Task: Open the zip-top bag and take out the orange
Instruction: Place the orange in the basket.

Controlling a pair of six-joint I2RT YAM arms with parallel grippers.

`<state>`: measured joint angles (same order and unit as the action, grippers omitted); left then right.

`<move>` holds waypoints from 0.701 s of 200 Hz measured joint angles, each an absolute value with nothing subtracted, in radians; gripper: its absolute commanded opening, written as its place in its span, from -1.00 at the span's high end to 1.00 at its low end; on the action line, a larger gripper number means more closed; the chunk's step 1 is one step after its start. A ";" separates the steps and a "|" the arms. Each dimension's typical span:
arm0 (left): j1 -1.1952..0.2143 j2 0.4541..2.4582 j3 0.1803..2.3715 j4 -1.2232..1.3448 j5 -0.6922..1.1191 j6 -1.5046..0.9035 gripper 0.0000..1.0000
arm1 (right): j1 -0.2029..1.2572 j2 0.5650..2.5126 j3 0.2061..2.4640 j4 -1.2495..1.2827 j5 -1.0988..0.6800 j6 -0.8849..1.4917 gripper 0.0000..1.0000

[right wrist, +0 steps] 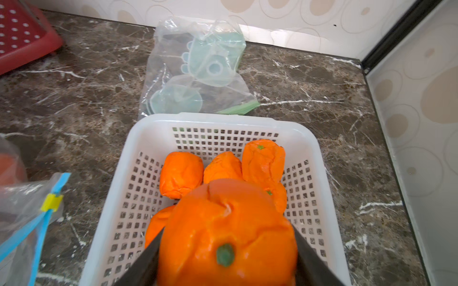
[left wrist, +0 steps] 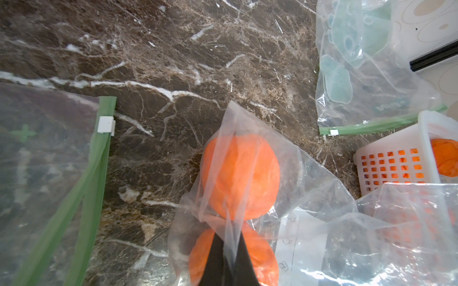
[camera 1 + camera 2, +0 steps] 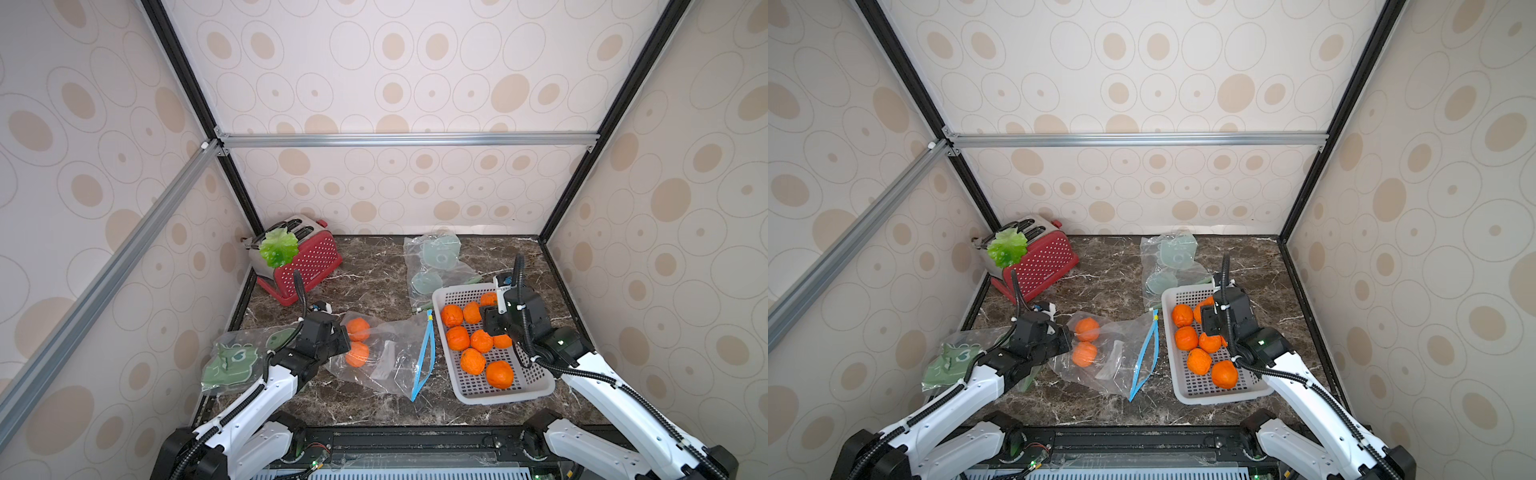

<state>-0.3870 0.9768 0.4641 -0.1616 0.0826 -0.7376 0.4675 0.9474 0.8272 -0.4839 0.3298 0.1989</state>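
Right fingers (image 1: 146,262) clasp an orange (image 1: 223,222) above the white basket (image 1: 213,118). Left fingers (image 2: 213,262) pinch the zip-top bag (image 2: 309,188) tight on the bench (image 2: 173,62).

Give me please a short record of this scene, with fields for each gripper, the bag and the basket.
left gripper: pinches the clear plastic of the zip-top bag
right gripper: holds an orange over the white basket
zip-top bag: blue zip parted, two oranges inside
white basket: holds several oranges
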 measured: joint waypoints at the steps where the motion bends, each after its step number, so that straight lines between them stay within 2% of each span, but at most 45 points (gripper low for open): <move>1: -0.387 0.977 0.464 -0.161 0.083 -0.738 1.00 | 0.467 0.949 0.827 -0.484 0.331 0.200 0.16; 110: -0.387 0.977 0.464 -0.161 0.084 -0.738 1.00 | 0.396 1.238 0.789 -0.366 0.301 0.264 0.07; 140: -0.387 0.977 0.464 -0.161 0.084 -0.738 1.00 | 0.392 1.269 0.788 -0.357 0.267 0.270 -0.32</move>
<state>-0.3870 0.9771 0.4641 -0.1608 0.0841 -0.7380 0.3920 1.2690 0.7883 -0.3569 0.2668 0.2695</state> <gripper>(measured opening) 0.043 0.647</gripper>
